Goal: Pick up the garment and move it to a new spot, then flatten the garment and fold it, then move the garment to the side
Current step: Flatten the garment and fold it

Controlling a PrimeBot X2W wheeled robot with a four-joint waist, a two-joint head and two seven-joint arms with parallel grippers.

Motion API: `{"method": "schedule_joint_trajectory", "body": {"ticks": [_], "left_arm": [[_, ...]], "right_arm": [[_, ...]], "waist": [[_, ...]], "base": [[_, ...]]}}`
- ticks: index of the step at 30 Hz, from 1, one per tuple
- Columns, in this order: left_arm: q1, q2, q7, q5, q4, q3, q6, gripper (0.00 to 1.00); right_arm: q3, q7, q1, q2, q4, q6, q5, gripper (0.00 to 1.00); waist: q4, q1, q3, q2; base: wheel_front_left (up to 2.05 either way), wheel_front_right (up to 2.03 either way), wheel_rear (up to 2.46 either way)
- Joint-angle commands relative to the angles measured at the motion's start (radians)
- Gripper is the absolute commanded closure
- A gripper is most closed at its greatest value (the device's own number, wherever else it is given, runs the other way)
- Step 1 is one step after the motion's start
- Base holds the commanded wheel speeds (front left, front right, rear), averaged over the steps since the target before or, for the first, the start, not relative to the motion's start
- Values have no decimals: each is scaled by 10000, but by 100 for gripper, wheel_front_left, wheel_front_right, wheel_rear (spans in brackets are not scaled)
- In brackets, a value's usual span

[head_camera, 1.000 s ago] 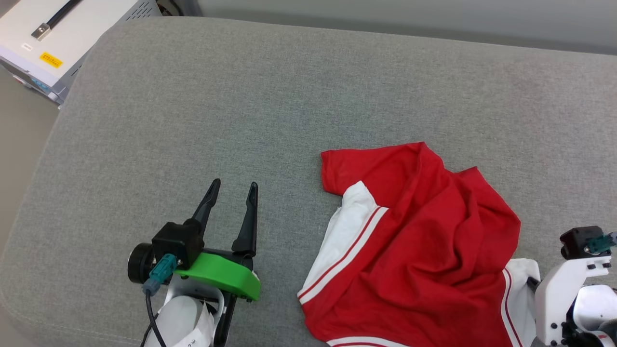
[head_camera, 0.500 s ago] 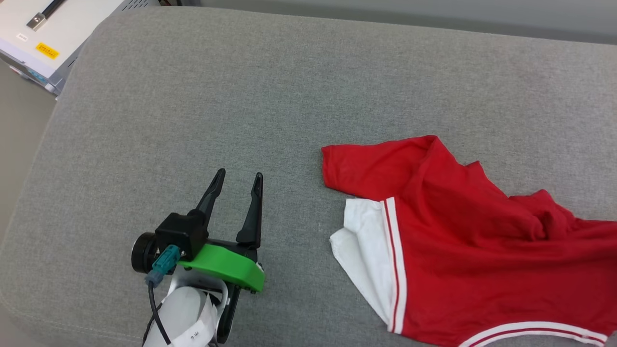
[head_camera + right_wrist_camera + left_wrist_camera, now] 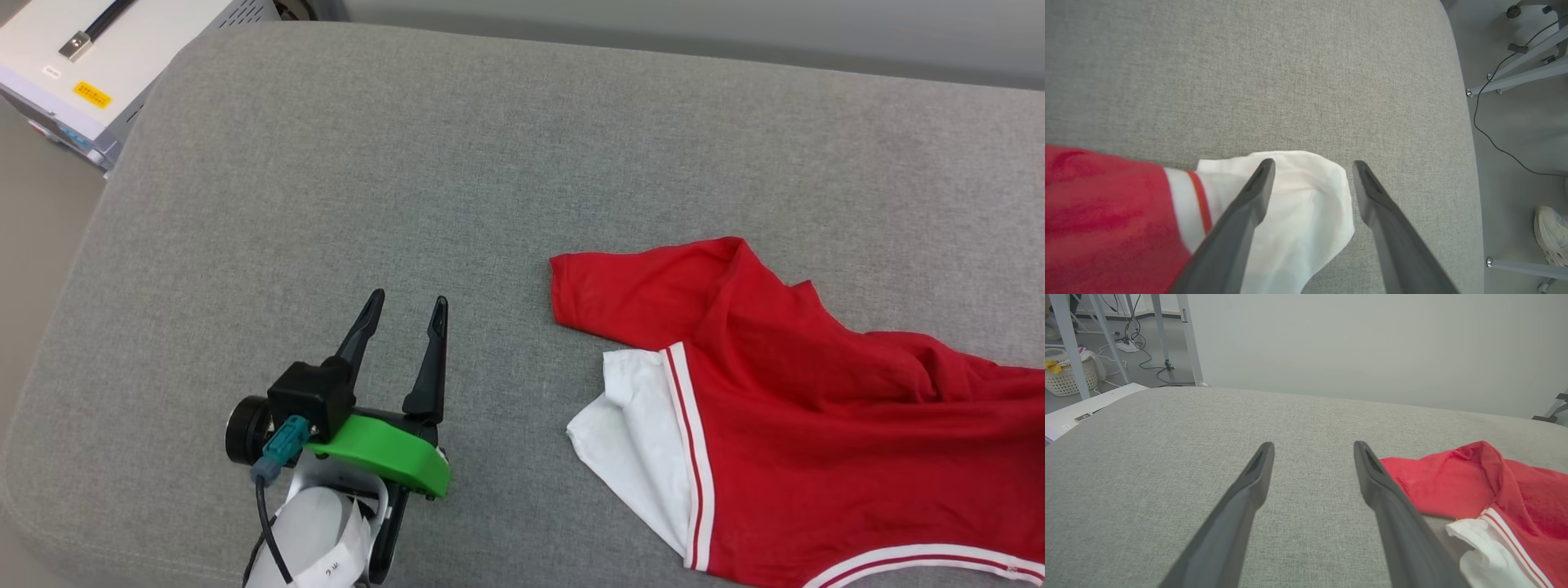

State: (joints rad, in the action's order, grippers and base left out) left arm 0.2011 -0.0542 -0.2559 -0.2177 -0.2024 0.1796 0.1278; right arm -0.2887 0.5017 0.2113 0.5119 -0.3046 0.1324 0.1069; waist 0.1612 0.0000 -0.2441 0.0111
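We are working over a broad grey cushion (image 3: 408,163), woven and slightly nubby, with a rounded, padded edge. The garment (image 3: 816,425) is lying on its right half, running off the right edge of the head view. A second ago it was sitting as a bunched heap; now it is stretching out wider and lower, with long soft ridges still running across the red cloth. We are judging this as the move to a new spot ending, with flattening coming next, since the body is still rumpled.

Our right gripper (image 3: 1313,162) was pinched shut a moment ago; now its jaws are standing wide, holding nothing, hanging just over the garment's white sleeve (image 3: 1298,212), which is lying loose and crumpled on the cushion near its right edge. Our left gripper (image 3: 408,297) is waiting well apart from the shirt on the left, jaws wide too and empty, as it was a second ago.

The cloth is looking thin, smooth and limp. The other white sleeve (image 3: 637,425) is folding under itself at the near left, edged by red-and-white stripe trim.
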Motion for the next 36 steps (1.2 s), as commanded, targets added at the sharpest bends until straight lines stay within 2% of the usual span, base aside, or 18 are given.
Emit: {"method": "schedule_joint_trajectory", "body": {"ticks": [1,9,13,23,28,31,33,36], "left_arm": [[-92,39,-59,89,-20,-29,28,0],[-603,22,-59,51,65,-94,28,0],[-988,-8,-59,-100,143,-120,28,0],[-1431,10,-59,-396,404,-67,28,0],[-1414,-67,-59,-274,298,273,28,0],[-1252,-265,229,-350,-44,897,28,0],[-1044,-410,738,-461,-120,1286,28,0],[-717,-549,2392,-926,-126,1882,28,0]], "right_arm": [[4,-384,156,-152,101,-17,-38,0],[422,-2344,-365,-1076,1376,-17,281,0],[371,-3653,-1078,-2050,2506,-17,1078,0],[184,-6474,-2611,-3768,3977,-17,1359,0],[293,-6779,-2811,-4036,3983,-17,1367,0],[374,-6753,-2771,-4009,4006,-17,1377,0],[323,-6694,-2721,-4026,4070,-17,1422,0],[282,-6572,-2640,-4050,4211,-17,1408,0]], "waist": [[-127,0,283,-111],[-538,0,1067,-111],[-700,0,1341,-111],[-801,0,1483,-111],[-903,0,1411,-111],[-997,0,1356,-111],[-1075,0,1291,-111],[-1290,0,1116,-111]], "base": [[0,0,0],[0,0,0],[0,0,0],[0,0,0],[0,0,0],[0,0,0],[0,0,0],[0,0,0]]}}
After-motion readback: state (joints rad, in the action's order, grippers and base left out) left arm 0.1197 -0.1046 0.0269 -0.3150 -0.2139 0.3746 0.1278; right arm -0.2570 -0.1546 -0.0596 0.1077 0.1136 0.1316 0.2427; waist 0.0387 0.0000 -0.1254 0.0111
